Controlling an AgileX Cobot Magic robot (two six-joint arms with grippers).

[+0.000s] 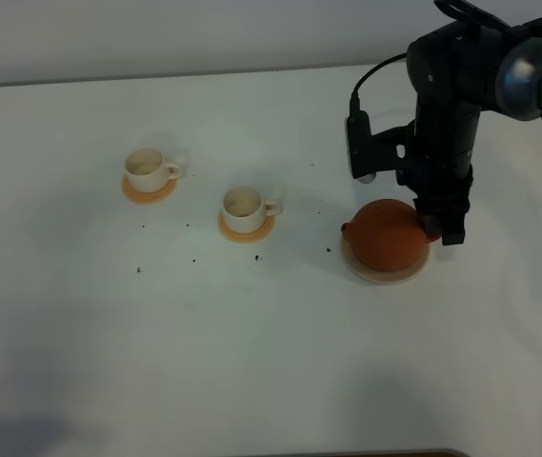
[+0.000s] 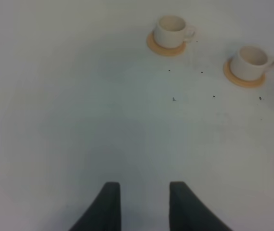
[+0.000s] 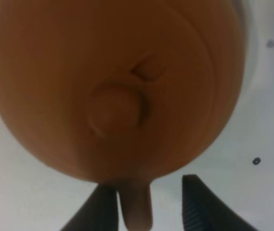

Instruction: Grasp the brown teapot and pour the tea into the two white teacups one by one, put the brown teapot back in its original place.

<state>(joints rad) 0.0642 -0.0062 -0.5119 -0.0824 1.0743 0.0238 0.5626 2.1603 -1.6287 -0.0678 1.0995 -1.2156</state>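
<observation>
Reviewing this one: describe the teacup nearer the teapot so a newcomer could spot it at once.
On the white table, find the brown teapot at the right of the high view. The teacup wanted is the first one to its left, on an orange coaster. Its twin stands farther left and back; this one is nearest the spout.

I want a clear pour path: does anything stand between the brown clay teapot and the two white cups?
Nothing visible does. The round terracotta-brown clay teapot sits on a pale beige saucer; only bare white table with dark specks lies between it and the nearer small white teacup, then the farther one.
</observation>
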